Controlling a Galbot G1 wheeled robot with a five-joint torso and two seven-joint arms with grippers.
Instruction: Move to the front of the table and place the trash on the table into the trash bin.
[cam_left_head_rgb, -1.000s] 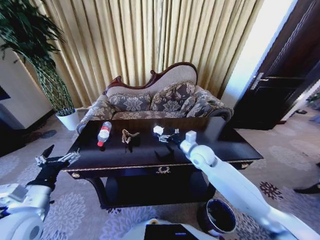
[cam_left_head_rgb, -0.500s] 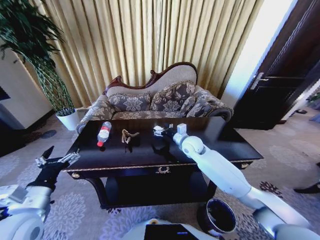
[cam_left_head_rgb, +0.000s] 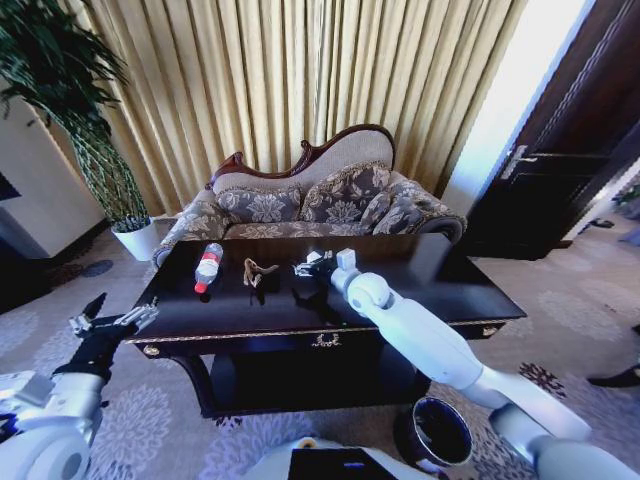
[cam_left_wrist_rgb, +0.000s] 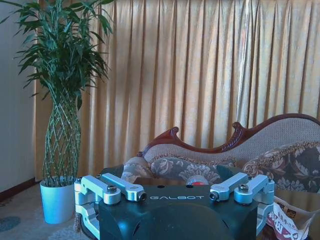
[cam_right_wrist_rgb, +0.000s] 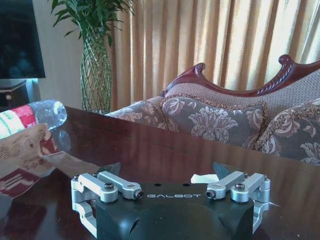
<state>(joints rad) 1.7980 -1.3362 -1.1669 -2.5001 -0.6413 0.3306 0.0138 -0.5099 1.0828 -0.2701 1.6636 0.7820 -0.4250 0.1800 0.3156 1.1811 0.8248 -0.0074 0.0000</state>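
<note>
Since the earlier frames the right claw (cam_left_head_rgb: 312, 268) has swept left along the table (cam_left_head_rgb: 450, 290) toward its far edge, fingers spread and empty, low over a white paper wad (cam_right_wrist_rgb: 204, 178). The left claw (cam_left_head_rgb: 112, 322) hangs released off the table's left end. Judged light and crushable, the wad should be pinched across its middle; the plastic bottle (cam_left_head_rgb: 208, 266) and tan wrapper (cam_left_head_rgb: 257, 270) lie toward the far left corner.

"GALBOT" on left gripper (cam_left_wrist_rgb: 176, 197), right gripper (cam_right_wrist_rgb: 171, 195) housings.
</note>
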